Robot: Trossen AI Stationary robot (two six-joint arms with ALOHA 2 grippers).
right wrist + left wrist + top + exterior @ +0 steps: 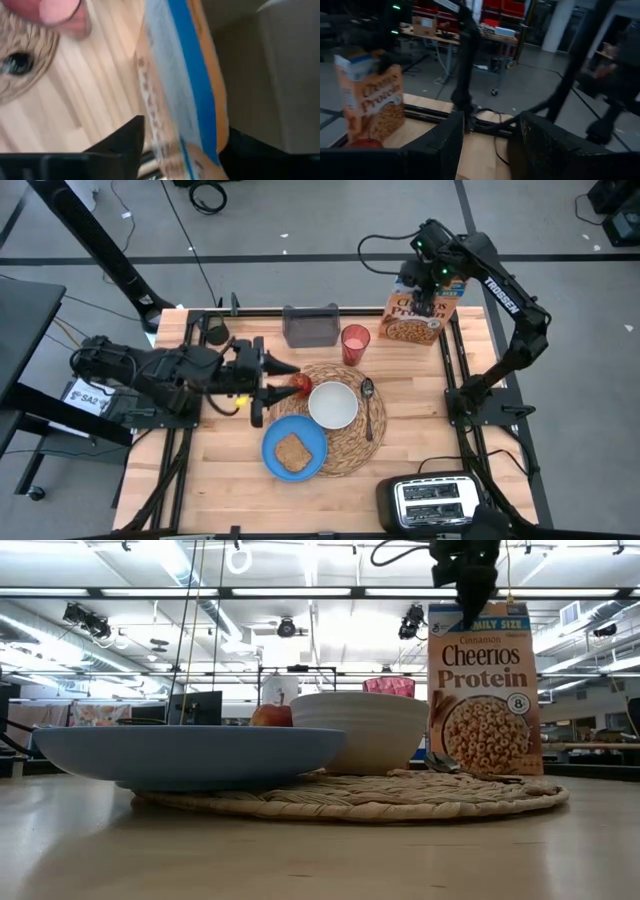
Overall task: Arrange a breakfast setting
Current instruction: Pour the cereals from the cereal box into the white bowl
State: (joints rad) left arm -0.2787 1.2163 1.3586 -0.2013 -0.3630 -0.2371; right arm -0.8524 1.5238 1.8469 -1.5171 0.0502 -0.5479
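Observation:
The Cheerios Protein box point(420, 315) stands upright on the table at the far right, and my right gripper point(427, 278) is closing on its top from above. On the round straw placemat point(372, 448) sit the white bowl point(333, 404), the metal spoon point(368, 405) and the red apple point(301, 383). The blue plate point(272, 442) overlaps the mat's near left edge and carries the toast slice point(292, 452). The red cup point(355, 342) stands just beyond the mat. My left gripper point(275, 383) is open and empty, level, just left of the apple. My right gripper has the box's top edge point(175, 130) between its two fingers, one at each broad face. The fingers point(470, 600) point down from above and lie across the thin top. The box stands upright with its bottom on the table.
A grey rectangular tray point(310, 327) lies at the far edge, left of the cup. The black-and-silver toaster point(432, 502) stands at the near right corner. Bare wood shows near left and right of the mat.

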